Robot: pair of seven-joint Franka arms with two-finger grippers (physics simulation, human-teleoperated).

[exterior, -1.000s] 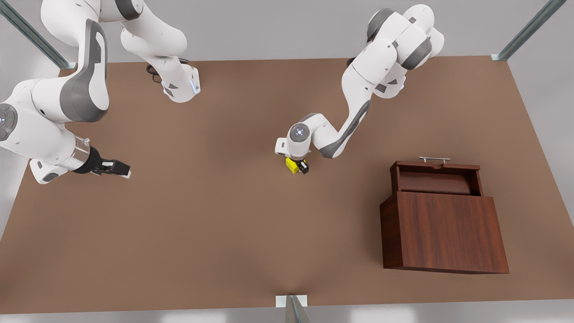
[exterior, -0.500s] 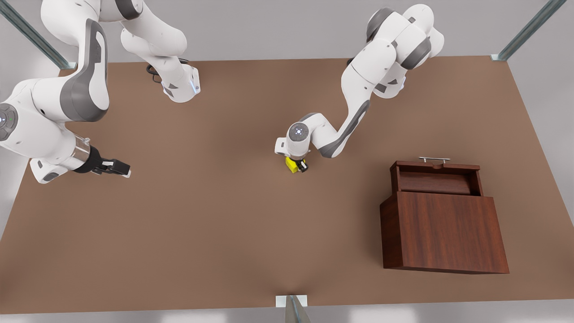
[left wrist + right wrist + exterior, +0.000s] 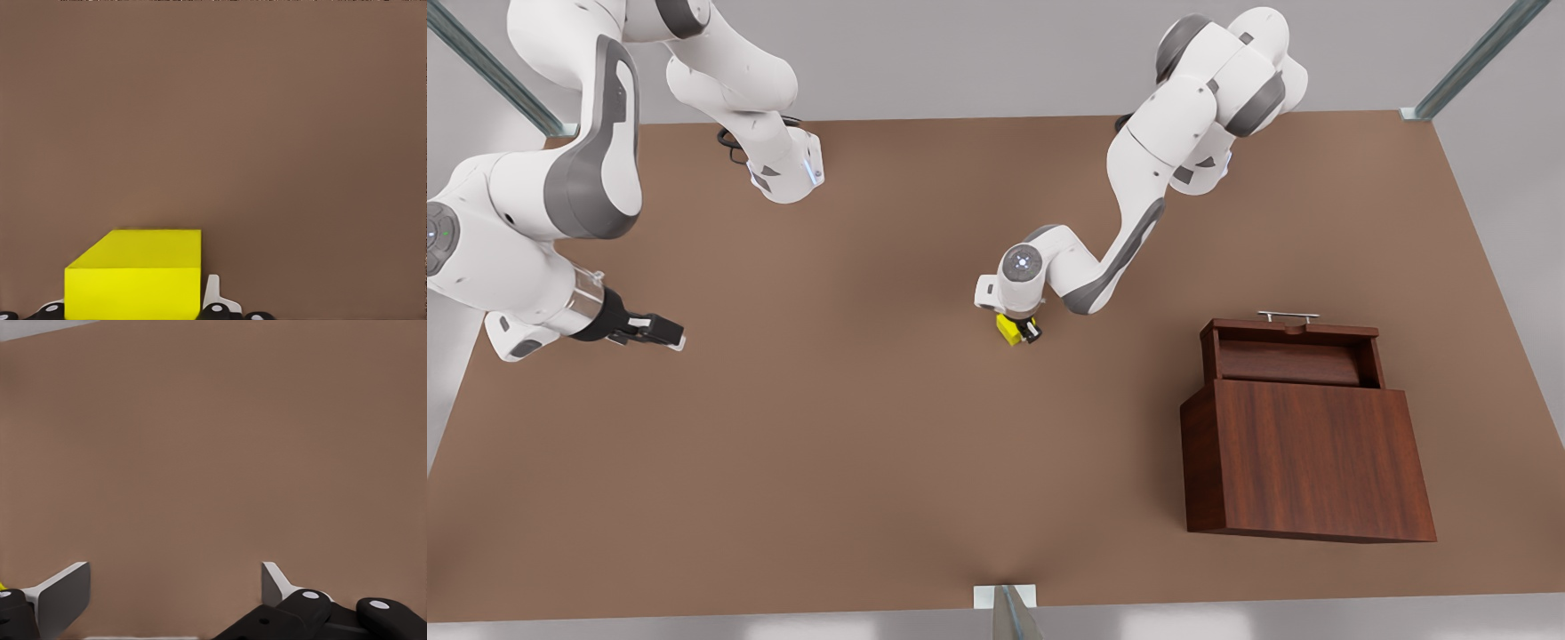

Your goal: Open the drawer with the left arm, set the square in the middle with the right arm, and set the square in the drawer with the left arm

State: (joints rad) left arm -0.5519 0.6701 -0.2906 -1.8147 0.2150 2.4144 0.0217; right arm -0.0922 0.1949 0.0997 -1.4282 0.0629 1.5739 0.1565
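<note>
Left end effector [image 3: 1020,330] grips the square [image 3: 1009,330] at mid-table, pointing down

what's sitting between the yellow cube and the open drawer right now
Nothing: in the front view only bare tabletop lies between the square, held by the left gripper, and the drawer.

The left end effector [image 3: 1021,330] is pointed straight down near the centre of the counter, its arm folded at the elbow, fingers clamped on the square [image 3: 1009,330]. The right end effector [image 3: 665,335] is held level at the front view's left, fingers [image 3: 64,595] spread wide, waiting.
</note>
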